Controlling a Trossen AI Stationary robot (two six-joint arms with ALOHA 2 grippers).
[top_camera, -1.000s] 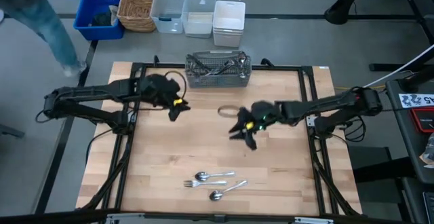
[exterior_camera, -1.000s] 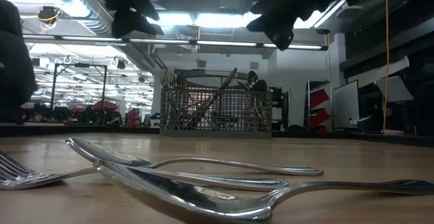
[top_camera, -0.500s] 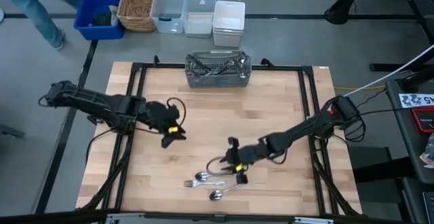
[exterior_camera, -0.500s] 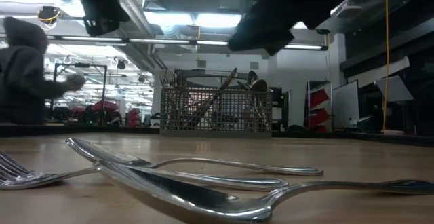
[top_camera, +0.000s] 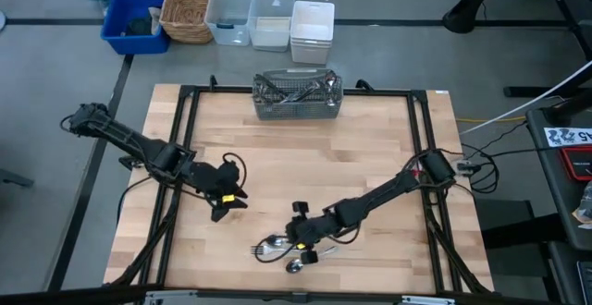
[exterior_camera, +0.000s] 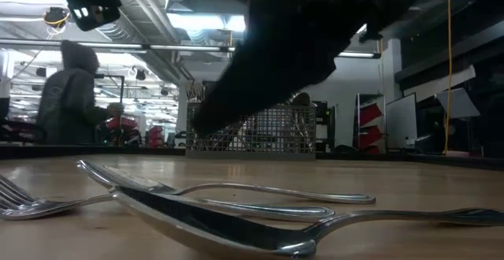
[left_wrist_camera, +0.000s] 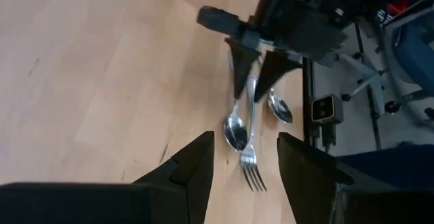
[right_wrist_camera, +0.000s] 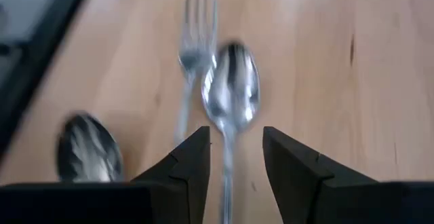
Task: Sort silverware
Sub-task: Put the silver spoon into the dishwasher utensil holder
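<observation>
Fingers, right: spread, straddling the handle of one spoon (right_wrist_camera: 230,88); I judge the right gripper (top_camera: 301,237) is lined up to pinch it, not yet gripping.
Fingers, left: spread and empty; I keep the left gripper (top_camera: 225,201) hovering near, clear of the pick.
Loose silverware: two spoons and a fork (left_wrist_camera: 249,157) at the table's (top_camera: 277,166) front edge.
Wire basket (top_camera: 297,95): at the far edge, holding more silverware.
</observation>
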